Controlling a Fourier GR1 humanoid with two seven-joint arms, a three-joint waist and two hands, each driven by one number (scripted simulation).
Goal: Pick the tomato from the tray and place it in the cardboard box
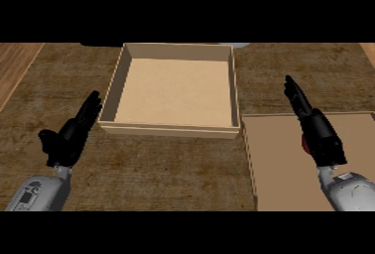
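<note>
The cardboard box sits on the table toward its far edge, about midway across, with the tray on the table nearer the front edge and to the right of the box, its far left corner just beside the box's near right corner. The tomato lies in the tray, mostly hidden under the right robot hand, and the left robot hand is over the table left of the box
</note>
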